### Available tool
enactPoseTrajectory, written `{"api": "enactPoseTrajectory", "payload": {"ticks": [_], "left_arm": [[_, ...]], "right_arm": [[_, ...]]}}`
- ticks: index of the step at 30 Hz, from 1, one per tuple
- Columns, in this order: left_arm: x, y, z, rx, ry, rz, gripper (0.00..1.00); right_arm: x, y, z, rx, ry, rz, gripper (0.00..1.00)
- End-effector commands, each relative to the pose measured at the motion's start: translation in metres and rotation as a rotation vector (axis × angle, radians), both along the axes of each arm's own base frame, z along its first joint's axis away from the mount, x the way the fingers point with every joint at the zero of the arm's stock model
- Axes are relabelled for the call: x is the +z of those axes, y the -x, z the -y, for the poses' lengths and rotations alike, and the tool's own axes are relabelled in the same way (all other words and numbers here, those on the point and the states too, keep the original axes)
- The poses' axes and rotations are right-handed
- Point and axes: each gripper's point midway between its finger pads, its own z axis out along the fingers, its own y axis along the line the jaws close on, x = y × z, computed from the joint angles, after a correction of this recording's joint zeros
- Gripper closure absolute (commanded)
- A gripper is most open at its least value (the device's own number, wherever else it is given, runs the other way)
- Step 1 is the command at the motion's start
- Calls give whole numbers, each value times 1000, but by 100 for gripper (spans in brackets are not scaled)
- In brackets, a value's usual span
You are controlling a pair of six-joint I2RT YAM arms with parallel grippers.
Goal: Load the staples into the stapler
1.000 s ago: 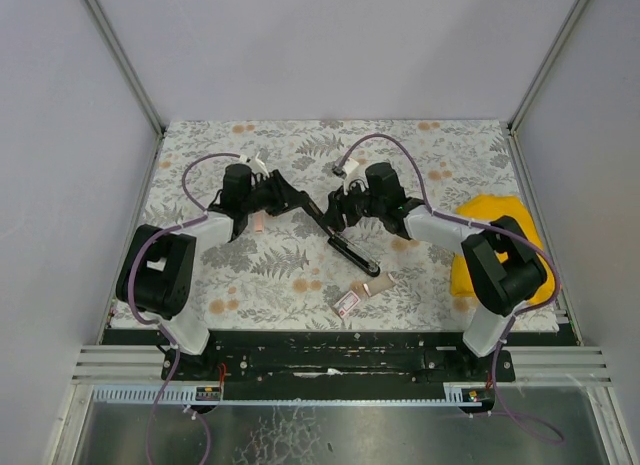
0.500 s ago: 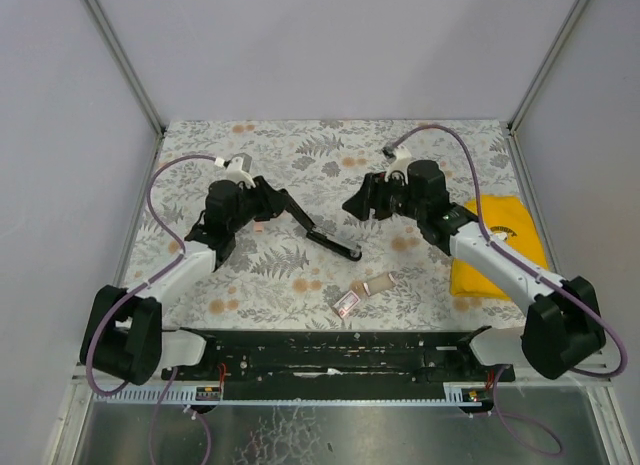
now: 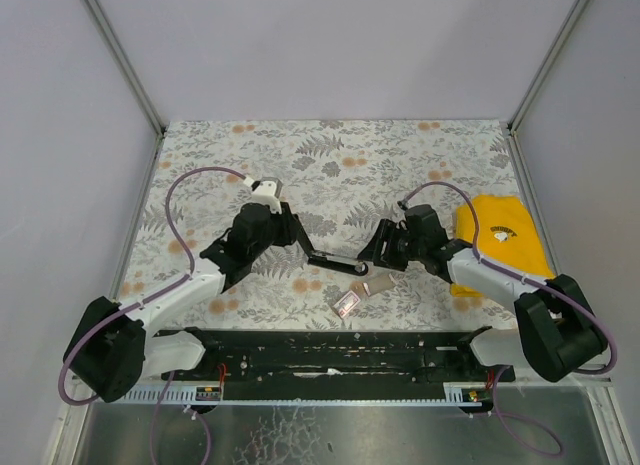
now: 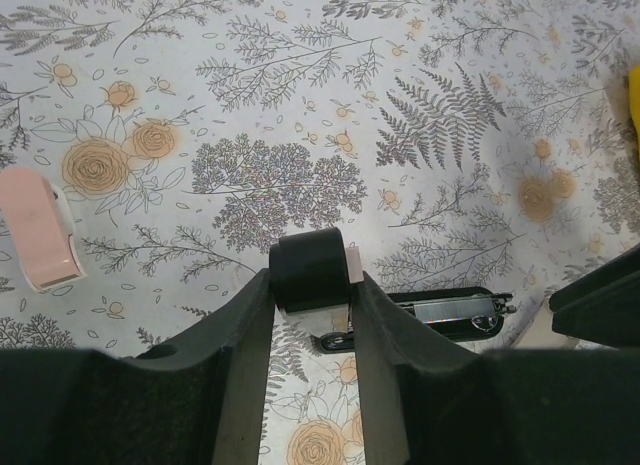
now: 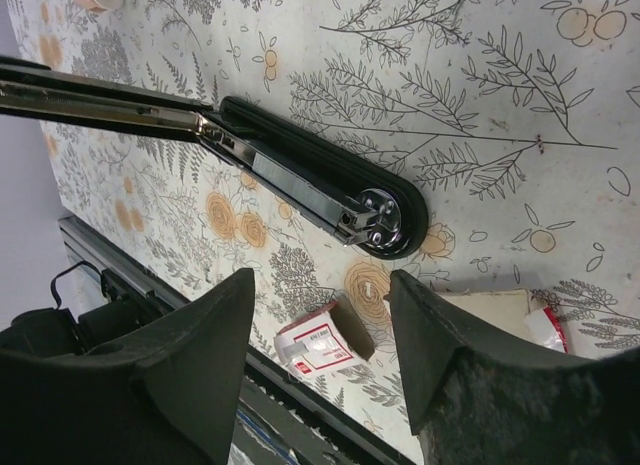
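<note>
The black stapler point(image 3: 338, 262) lies open on the floral table near the middle front. Its base and shiny metal channel point(image 4: 455, 311) rest on the table. My left gripper point(image 3: 298, 239) is shut on the raised black end of the stapler point(image 4: 310, 270), away from its hinge. My right gripper point(image 3: 377, 255) is open and empty. It hovers just past the stapler's rounded front end point(image 5: 385, 223), its fingers apart over bare table point(image 5: 320, 280). A red and white staple box point(image 5: 325, 345) lies open just near of it, also seen from above point(image 3: 346, 304).
A pale cardboard tray piece point(image 3: 378, 285) lies beside the staple box. A yellow cloth point(image 3: 500, 235) lies at the right edge. A small pink and white object point(image 4: 35, 230) sits on the table left of the left gripper. The black front rail point(image 3: 330, 350) runs along the near edge.
Both arms have come toward the near edge. The left gripper has carried the stapler nearer and rightward. The right gripper has dropped down beside the stapler's front end, near the staple box.
</note>
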Motion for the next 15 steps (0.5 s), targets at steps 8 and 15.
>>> {"api": "enactPoseTrajectory", "payload": {"ticks": [8,15], "left_arm": [[20,3,12,43,-131,95,100],[15,15,25,17,-169,91,100]], "right_arm": [[-8,-12,-11,-27,-49,-18,43],[-20,-12,-23,-8,-105,-64,50]]}}
